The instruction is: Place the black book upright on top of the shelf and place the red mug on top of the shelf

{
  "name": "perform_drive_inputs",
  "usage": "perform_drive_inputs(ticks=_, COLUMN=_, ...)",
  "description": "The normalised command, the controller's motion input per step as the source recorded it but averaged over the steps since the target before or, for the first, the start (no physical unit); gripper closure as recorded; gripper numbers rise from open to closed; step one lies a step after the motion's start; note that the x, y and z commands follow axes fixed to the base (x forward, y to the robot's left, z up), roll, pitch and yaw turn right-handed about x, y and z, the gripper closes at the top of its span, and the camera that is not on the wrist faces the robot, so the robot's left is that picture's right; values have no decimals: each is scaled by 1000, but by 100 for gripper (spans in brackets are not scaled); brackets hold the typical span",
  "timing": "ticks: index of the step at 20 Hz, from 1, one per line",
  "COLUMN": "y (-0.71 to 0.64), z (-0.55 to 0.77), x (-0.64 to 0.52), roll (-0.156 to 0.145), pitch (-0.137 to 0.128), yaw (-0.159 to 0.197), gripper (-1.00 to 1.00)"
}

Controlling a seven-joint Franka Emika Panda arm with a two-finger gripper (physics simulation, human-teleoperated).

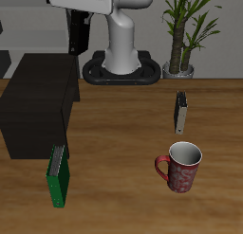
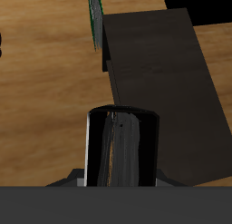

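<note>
My gripper (image 1: 78, 31) hangs high above the back of the shelf (image 1: 36, 107), a boxy black-brown cabinet with a flat top. It is shut on the black book (image 2: 121, 144), which stands upright between the jaws with a pale edge along one side. The wrist view looks down past the book onto the shelf top (image 2: 159, 69), a good way below. The red mug (image 1: 180, 167) stands upright on the wooden table near the front edge, far from the shelf, with its handle toward the shelf side.
A green book (image 1: 59, 173) stands in front of the shelf near the table's front edge and also appears in the wrist view as the green book (image 2: 93, 14). A grey-and-white book (image 1: 180, 112) stands behind the mug. A potted plant (image 1: 185, 34) is beside the robot base.
</note>
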Motion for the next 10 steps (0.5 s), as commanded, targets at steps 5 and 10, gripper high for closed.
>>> perform_drive_inputs(ticks=5, y=-432, z=80, x=-295, roll=-79, pitch=-31, yaw=-70, gripper=100)
perform_drive_inputs(ticks=10, y=-319, z=-76, x=-128, roll=-76, pitch=2, yaw=-98, gripper=100)
